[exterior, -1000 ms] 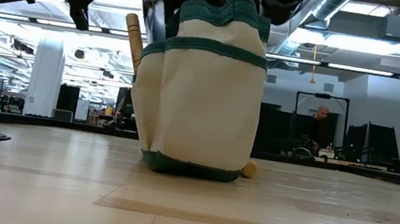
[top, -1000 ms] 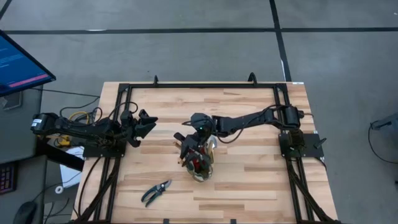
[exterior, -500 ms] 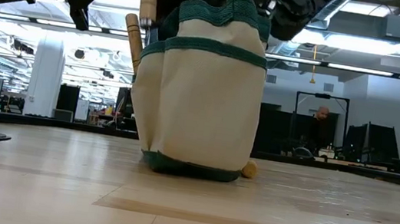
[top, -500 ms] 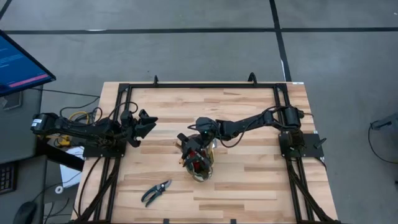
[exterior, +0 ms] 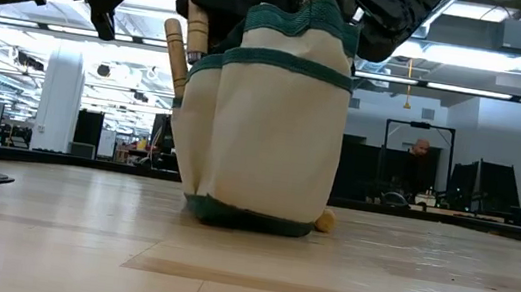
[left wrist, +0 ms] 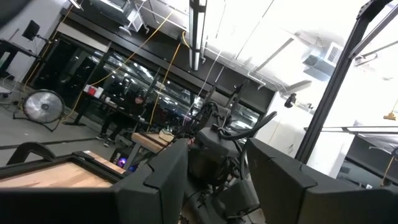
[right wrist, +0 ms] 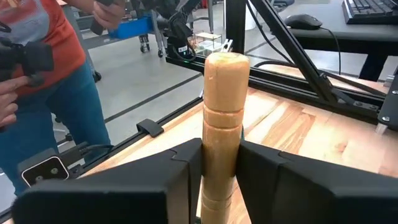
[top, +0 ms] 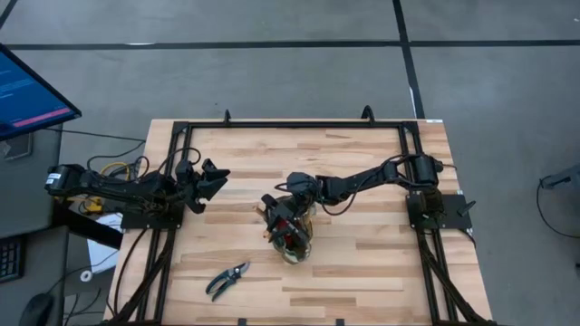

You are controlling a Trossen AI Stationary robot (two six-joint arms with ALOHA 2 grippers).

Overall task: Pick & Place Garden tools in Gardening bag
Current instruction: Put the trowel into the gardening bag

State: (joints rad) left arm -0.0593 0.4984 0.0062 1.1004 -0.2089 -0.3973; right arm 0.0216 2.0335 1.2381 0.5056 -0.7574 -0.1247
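**Fig.: Wooden-handled tool going into the bag**

We see the right end effector (top: 279, 210) just over the gardening bag (exterior: 263, 126), which stands upright near mid-bench. Its fingers (right wrist: 180, 168) sit close on either side of a wooden handle (right wrist: 225, 112), touching it; we judge this a grip on the tool, w/ the head already down in the bag. A second wooden handle (exterior: 174, 54) pokes up at the bag's side. The pruning shears (top: 227, 280) lie on the bench (top: 362, 263), well apart from the bag, toward the front edge.

Left end effector (top: 214, 180) hangs open and empty, well apart from the bag, holding nothing.

Handling (our judgement): handle is turned, smooth, grooved wood, so stiff, light, a bit slippery; best taken mid-handle. Bag is soft tan fabric w/ teal edging and may tip or sag. Shears: metal blades, dark grips; take across the closed handles.
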